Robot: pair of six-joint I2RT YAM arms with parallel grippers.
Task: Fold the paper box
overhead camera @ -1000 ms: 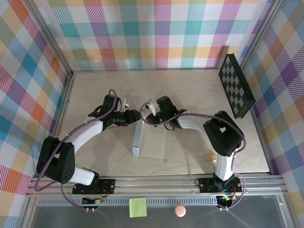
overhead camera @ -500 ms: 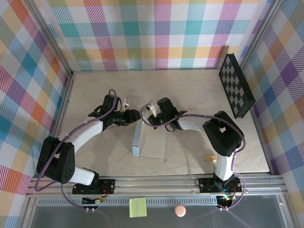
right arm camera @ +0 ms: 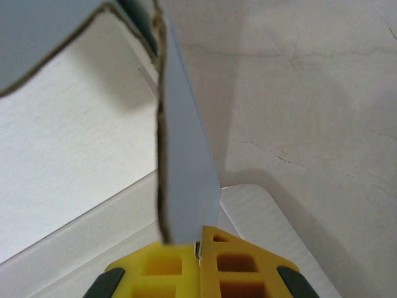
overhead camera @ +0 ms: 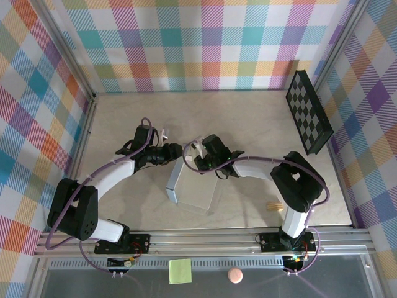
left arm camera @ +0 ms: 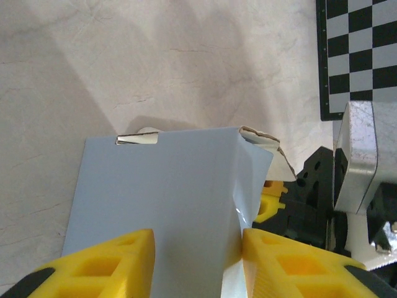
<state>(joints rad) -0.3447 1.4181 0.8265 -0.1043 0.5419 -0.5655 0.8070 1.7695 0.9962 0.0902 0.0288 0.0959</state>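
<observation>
- Change noted: the right gripper (right arm camera: 198, 248) has clamped shut on an upright edge of the paper box (overhead camera: 193, 189), and the box has swung askew at mid-table (overhead camera: 248, 118). I judge the folding is under way.
- Left gripper (left arm camera: 197, 248): jaws parted astride a box panel; I cannot tell whether they pinch it.
- Both arms reach inward, meeting at the box's far end.

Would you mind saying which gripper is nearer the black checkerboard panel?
Right. The right gripper is at the paper box's far edge toward the checkerboard panel; the left gripper lies beyond it.
</observation>
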